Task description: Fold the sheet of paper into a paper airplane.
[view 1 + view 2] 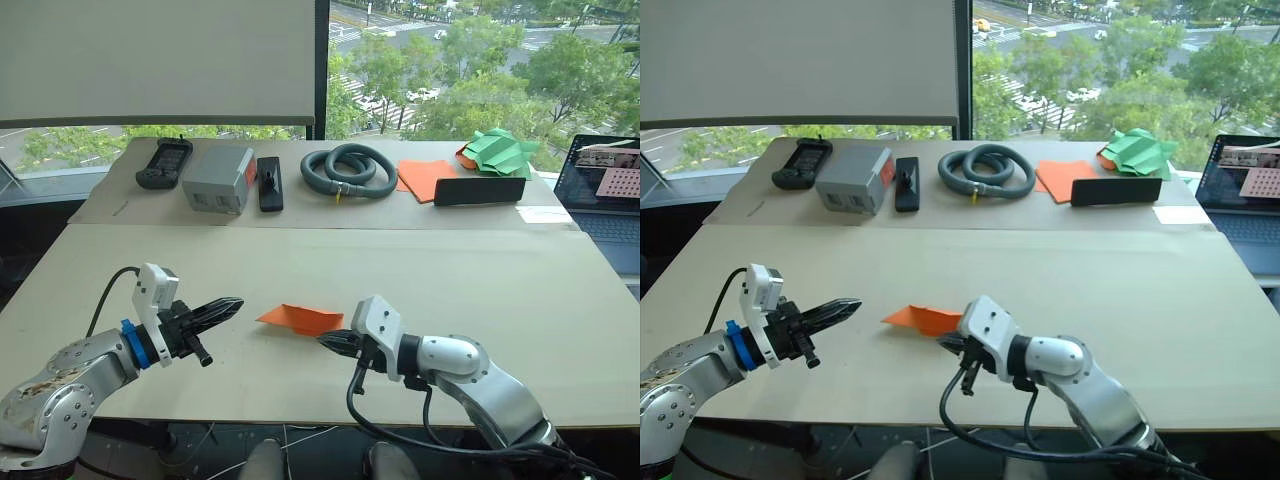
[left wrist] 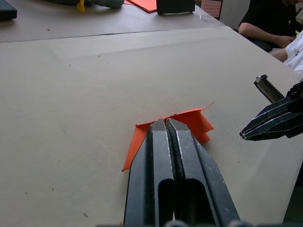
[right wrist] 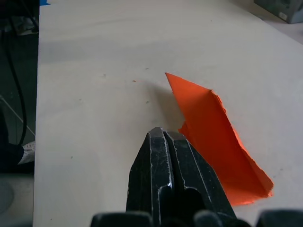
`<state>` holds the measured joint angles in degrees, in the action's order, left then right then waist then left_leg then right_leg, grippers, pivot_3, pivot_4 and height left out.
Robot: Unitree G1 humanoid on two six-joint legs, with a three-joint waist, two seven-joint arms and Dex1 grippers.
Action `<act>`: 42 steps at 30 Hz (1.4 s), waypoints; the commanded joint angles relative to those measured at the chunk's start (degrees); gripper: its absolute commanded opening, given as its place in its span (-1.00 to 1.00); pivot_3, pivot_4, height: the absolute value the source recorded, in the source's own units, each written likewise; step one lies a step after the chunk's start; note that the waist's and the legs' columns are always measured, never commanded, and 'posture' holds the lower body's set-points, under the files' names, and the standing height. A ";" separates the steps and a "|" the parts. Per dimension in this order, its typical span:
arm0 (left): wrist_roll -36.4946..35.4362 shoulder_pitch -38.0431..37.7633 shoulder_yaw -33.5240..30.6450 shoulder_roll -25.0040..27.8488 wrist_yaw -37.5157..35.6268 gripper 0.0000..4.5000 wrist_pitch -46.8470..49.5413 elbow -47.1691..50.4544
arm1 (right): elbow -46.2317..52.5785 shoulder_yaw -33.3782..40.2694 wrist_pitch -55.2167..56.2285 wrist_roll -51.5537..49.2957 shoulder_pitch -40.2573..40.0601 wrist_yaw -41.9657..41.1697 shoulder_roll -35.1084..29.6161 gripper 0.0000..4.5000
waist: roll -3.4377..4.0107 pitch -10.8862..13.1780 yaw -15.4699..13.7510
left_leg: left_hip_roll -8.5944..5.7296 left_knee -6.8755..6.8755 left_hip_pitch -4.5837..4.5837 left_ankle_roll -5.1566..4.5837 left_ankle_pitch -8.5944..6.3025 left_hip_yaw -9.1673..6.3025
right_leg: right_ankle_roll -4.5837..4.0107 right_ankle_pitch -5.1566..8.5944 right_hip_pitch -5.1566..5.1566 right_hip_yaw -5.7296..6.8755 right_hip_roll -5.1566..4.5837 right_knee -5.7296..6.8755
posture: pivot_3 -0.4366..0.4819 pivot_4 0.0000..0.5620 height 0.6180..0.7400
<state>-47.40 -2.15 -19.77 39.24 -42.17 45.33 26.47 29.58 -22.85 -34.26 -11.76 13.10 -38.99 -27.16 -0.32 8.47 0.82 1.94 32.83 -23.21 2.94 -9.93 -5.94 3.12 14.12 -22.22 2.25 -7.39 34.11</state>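
Beige tabletop (image 1: 480, 270) in front of big windows, trees and streets outside. Sheet of paper (image 1: 300, 318) lies near the front edge, between the two grippers, already folded into a small orange wedge with a point toward the robot's left and a ragged layered edge on the other side. It looks partly folded only: no clear nose or spread wings visible, so wing folds and shaping seem left to do. Exact fold count cannot be told.

Left gripper (image 1: 228, 305) hovers just beside the paper's pointed end, apart from it, fingers pressed together, holding nothing. Right gripper (image 1: 330, 343) sits at the paper's near right corner, fingers closed tip to tip; in the right wrist view the tips are right next to the paper edge, but whether they touch or pinch it cannot be told, most likely empty.

Far side of the tabletop, well apart from the work: black handheld controller (image 1: 165, 163), grey box (image 1: 218, 179), black flat device (image 1: 269, 183), coiled grey hose (image 1: 349, 169), smooth orange sheets (image 1: 425, 178), black bar (image 1: 479, 190), green paper shape (image 1: 500, 152), laptop (image 1: 606, 190) at far right. A person's arm (image 2: 265, 28) shows in the left wrist view beyond the tabletop. Nothing lies between grippers and paper; the thin folded paper lying on the surface may be the hard part to lift.
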 commanded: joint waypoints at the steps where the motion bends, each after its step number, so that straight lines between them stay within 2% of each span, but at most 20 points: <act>1: -1.58 -0.51 -0.67 0.99 -0.40 -0.96 0.00 2.62 | -5.01 -1.57 4.57 3.54 3.01 0.25 0.96 -0.97 | -0.01 0.00 -0.01 | 0.00 0.00 -0.02 0.00 0.00 0.00 | 0.00 0.00 0.00 0.00 0.00 -0.01 | -0.05 -0.47 0.50; 14: -3.78 -1.78 -0.91 1.04 0.94 -0.96 0.17 4.26 | -14.40 1.58 5.84 6.33 8.04 2.61 4.95 -0.97 | -0.05 -0.03 -0.10 | 0.00 0.01 0.00 0.01 0.12 0.03 | 0.02 -0.02 0.05 -0.02 0.03 0.23 | -0.05 -0.47 0.50; 17: -2.44 -2.54 0.46 2.07 -0.02 -0.96 -0.16 4.53 | -16.00 2.34 6.07 6.33 9.13 2.94 5.93 -0.97 | -0.05 -0.03 -0.10 | 0.01 0.01 0.03 0.00 0.12 0.03 | 0.02 -0.02 0.05 -0.02 0.03 0.28 | -0.05 -0.47 0.50; 21: -0.37 -4.08 1.95 3.67 -1.57 -0.96 -1.31 4.59 | -16.56 2.80 6.46 6.19 9.27 2.52 6.37 -0.46 | -0.04 -0.03 -0.12 | 0.00 0.02 0.04 0.00 0.13 0.03 | 0.02 -0.02 0.04 -0.04 0.03 0.34 | -0.05 -0.47 0.50; 24: 0.50 -4.06 2.38 4.65 -2.40 -0.60 -1.74 4.25 | -17.05 2.93 6.76 6.24 9.51 2.14 6.32 0.01 | -0.04 -0.03 -0.23 | 0.00 0.02 0.03 -0.01 0.13 0.03 | 0.02 -0.02 0.04 -0.04 0.03 0.41 | -0.05 -0.47 0.50; 29: 0.53 -4.18 2.45 4.59 -2.98 0.15 -2.13 3.99 | -18.69 3.50 6.99 6.49 10.34 2.44 6.53 0.77 | -0.04 -0.03 -0.10 | 0.01 0.02 0.03 -0.01 0.13 0.03 | 0.01 -0.02 0.03 -0.04 0.03 0.42 | -0.05 -0.47 0.50; 31: 0.62 -4.13 2.55 4.59 -3.07 0.47 -2.22 3.89 | -18.93 3.77 6.88 6.26 10.54 2.27 6.58 1.00 | -0.04 -0.03 -0.11 | 0.01 0.02 0.03 -0.01 0.13 0.04 | 0.01 -0.02 0.03 -0.04 0.03 0.44 | -0.05 -0.47 0.50; 34: 0.98 -3.93 2.87 4.55 -3.12 0.91 -2.49 3.48 | -18.75 4.26 6.33 5.65 10.72 1.86 6.69 1.00 | -0.04 -0.03 -0.12 | 0.01 0.02 0.04 -0.02 0.14 0.03 | 0.01 -0.02 0.03 -0.04 0.03 0.47 | -0.05 -0.47 0.50; 35: 1.07 -3.90 2.95 4.54 -3.11 0.99 -2.52 3.43 | -18.51 4.43 6.08 5.44 10.73 1.68 6.68 1.00 | -0.04 -0.03 -0.12 | 0.00 0.02 0.04 -0.03 0.14 0.03 | 0.01 -0.02 0.04 -0.05 0.03 0.50 | -0.05 -0.47 0.50; 42: 1.56 -3.62 3.28 4.36 -3.63 0.99 -2.63 3.17 | -13.63 10.13 -0.25 -1.42 14.25 -1.30 6.05 1.00 | -0.03 -0.03 -0.10 | 0.01 0.06 0.06 -0.22 0.27 0.03 | 0.00 -0.01 -0.01 -0.05 0.03 0.76 | -0.05 -0.47 0.50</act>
<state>-45.94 -6.59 -16.36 43.20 -45.25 43.99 29.23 13.14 -14.54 -34.06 -11.75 25.82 -39.20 -20.25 -0.34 8.45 0.72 1.96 32.89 -23.14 2.74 -9.67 -5.90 3.11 14.11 -22.22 2.20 -7.36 34.88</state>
